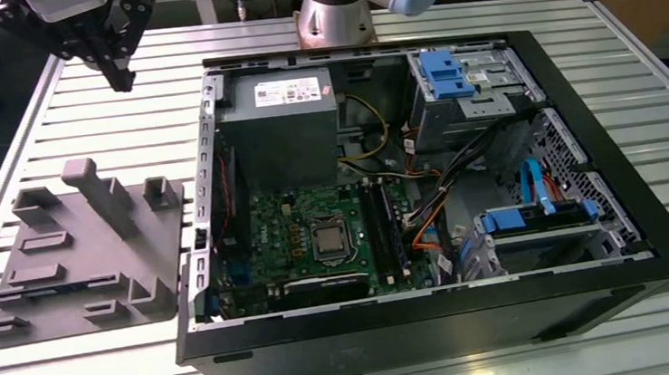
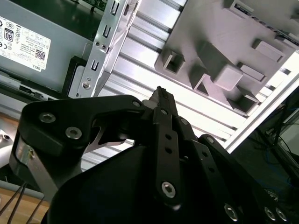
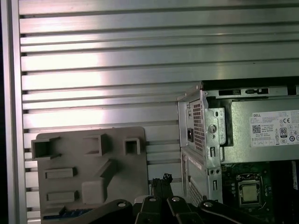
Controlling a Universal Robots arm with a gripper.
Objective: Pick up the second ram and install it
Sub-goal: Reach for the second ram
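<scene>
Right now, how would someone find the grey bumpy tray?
Look for the big open computer case on the slatted metal table. Beside it, on the exterior view's left, lies the grey tray. It is a flat grey slab with blocky posts and pockets sticking up.

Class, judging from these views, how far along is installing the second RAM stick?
Done: nothing visible yet. In hand: nothing; the pincer hangs shut and empty above the table, beside the open case. Left: a dark stick, probably the second ram, lies in the grey holder, so pick-up and installing remain.
</scene>
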